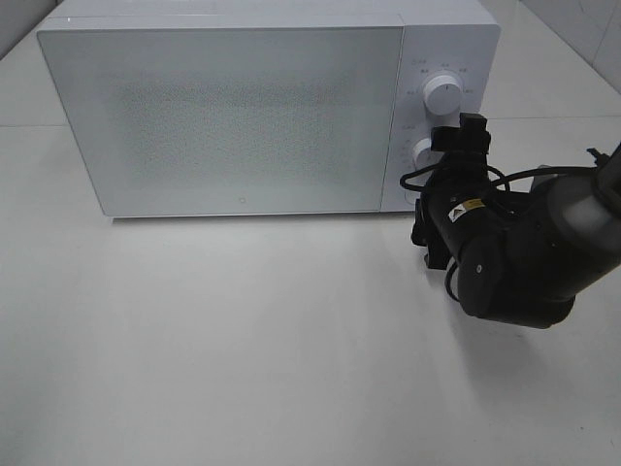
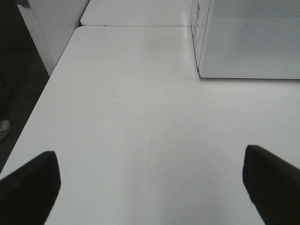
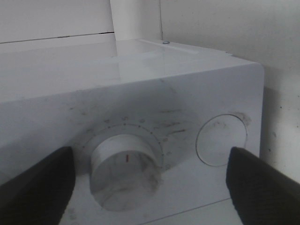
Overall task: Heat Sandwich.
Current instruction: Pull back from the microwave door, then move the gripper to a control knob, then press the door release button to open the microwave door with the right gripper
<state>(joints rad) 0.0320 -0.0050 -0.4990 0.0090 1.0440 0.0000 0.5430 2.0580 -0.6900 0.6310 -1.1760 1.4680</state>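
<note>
Partly hidden lower knob [image 1: 422,152], opaque door [image 1: 233,116]

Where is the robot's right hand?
The right gripper is on the right of the high view, at the microwave's lower knob, open jaws either side of it.

The right arm [image 1: 529,257] comes in from the right side of the high view, bulky and dark, bent at the elbow so that its wrist [image 1: 456,209] points away from the camera, with a thin black cable [image 1: 419,176] looped beside it. The right gripper [image 3: 150,187] is held level, its two dark fingers [image 3: 262,192] spread wide. The left gripper [image 2: 150,187], seen only by its own camera, faces forward and steeply down, its fingers [image 2: 28,187] likewise parted as far as they go.
</note>
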